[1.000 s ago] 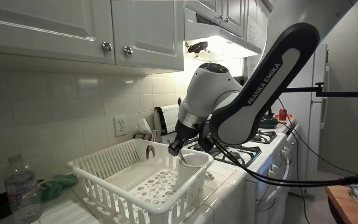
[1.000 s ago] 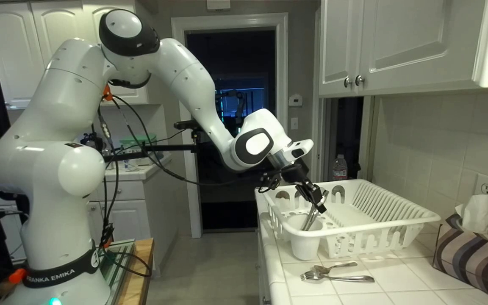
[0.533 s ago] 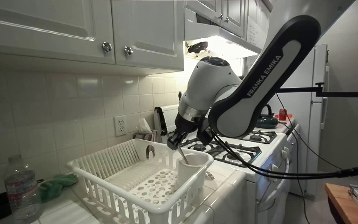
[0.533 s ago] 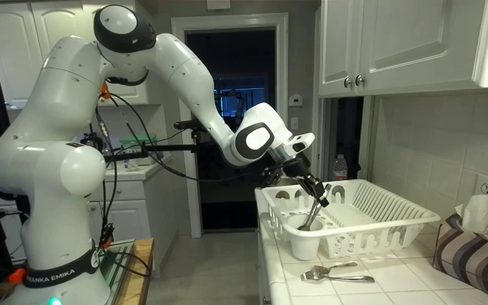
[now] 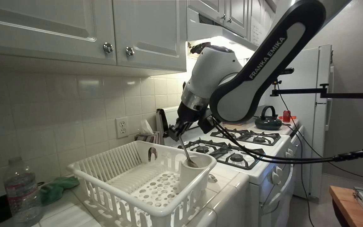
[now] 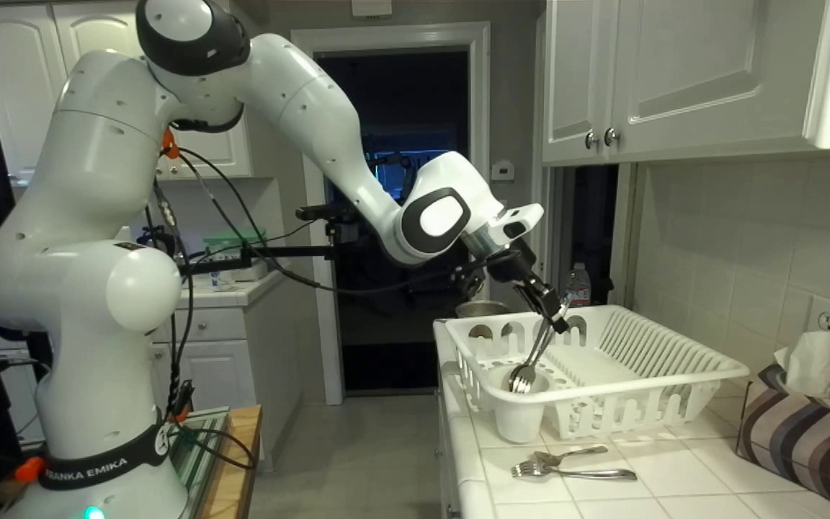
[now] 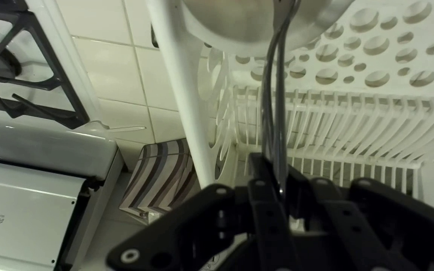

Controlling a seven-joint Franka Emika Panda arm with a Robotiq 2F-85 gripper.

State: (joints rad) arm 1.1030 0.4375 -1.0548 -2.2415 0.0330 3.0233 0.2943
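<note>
My gripper [image 5: 174,135] is shut on silver utensils [image 6: 539,344] by their handles, also seen in the wrist view [image 7: 275,101]. In an exterior view one shows fork tines [image 6: 523,380]; the head beside it is partly hidden. They hang tilted, heads down, at the mouth of a white cup [image 6: 518,418]. The cup sits at the corner of a white dish rack [image 5: 159,210], and it also shows in the other views [image 5: 190,178] [image 7: 236,47]. The gripper [image 6: 558,317] is above the rack. A fork [image 6: 588,473] and a spoon [image 6: 579,453] lie on the counter.
A striped tissue box [image 6: 804,432] stands on the counter beside the rack. A stove [image 5: 236,157] with a kettle [image 5: 268,122] is nearby. A bottle [image 5: 22,195] and green cloth [image 5: 58,189] lie beyond the rack. Cabinets [image 5: 150,31] hang overhead.
My gripper has risen with the utensils in it. More of their length shows, and their heads have come up to the cup's mouth. The cup and rack have not moved.
</note>
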